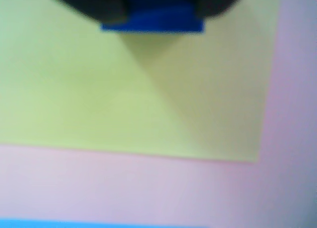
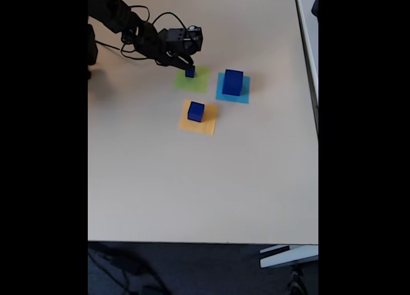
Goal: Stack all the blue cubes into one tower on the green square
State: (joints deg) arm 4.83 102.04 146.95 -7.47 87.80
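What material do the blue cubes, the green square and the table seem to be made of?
The blue cubes: probably plastic or painted wood, uniform dark blue with crisp edges; the finish cannot be told at this size. The green square: likely thin matte paper, as it lies completely flat and shows no glare. The table: apparently a smooth beige laminate, plain and even without visible grain.
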